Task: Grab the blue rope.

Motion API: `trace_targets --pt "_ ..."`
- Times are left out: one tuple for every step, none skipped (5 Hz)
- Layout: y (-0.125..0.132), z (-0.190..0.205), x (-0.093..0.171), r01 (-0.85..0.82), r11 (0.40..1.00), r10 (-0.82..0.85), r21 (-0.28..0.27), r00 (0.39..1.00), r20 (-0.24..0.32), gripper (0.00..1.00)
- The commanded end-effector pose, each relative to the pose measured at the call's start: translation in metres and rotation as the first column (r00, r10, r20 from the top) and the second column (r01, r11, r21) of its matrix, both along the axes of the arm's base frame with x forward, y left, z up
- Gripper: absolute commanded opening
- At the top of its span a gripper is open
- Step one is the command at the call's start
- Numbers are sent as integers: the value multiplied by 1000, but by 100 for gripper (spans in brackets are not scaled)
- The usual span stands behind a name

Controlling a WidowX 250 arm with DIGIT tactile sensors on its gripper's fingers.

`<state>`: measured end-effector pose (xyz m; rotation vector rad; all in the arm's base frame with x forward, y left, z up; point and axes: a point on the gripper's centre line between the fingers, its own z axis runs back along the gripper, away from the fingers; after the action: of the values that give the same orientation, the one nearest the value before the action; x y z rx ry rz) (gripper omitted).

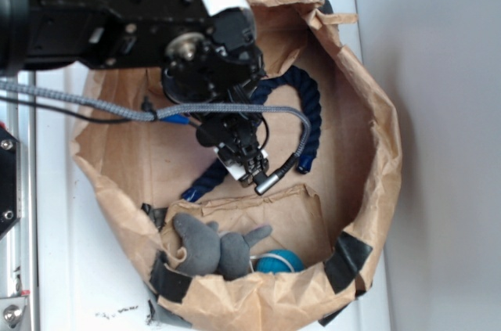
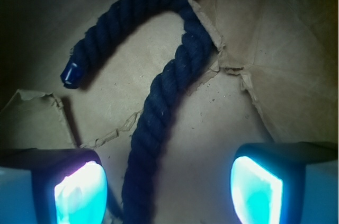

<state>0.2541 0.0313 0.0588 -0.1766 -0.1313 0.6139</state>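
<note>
The blue rope (image 1: 310, 112) is a thick navy twisted rope lying curved on the floor of a brown paper bag (image 1: 376, 112). In the wrist view the blue rope (image 2: 159, 113) runs up from the bottom edge and hooks over to a shiny blue capped end at the left. My gripper (image 2: 169, 187) is open, hovering above the rope. The rope passes between the two fingertips, closer to the left pad (image 2: 79, 192), with a wide gap to the right pad (image 2: 257, 189). In the exterior view the gripper (image 1: 244, 160) covers the rope's middle.
A grey plush toy (image 1: 207, 246) and a small teal ball (image 1: 278, 262) lie in the bag's front pocket. A grey braided cable (image 1: 94, 104) crosses from the left. Torn paper flaps (image 2: 249, 28) rise beside the rope. The bag sits on a white surface (image 1: 55, 253).
</note>
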Motion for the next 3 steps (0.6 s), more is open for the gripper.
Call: trace_targets --pt "-23 -29 12 85 995 -87 55 996 30 100" --pt "-29 -35 14 90 993 -93 76 995 41 100" --pt "-32 -47 13 101 989 -107 110 993 56 100"
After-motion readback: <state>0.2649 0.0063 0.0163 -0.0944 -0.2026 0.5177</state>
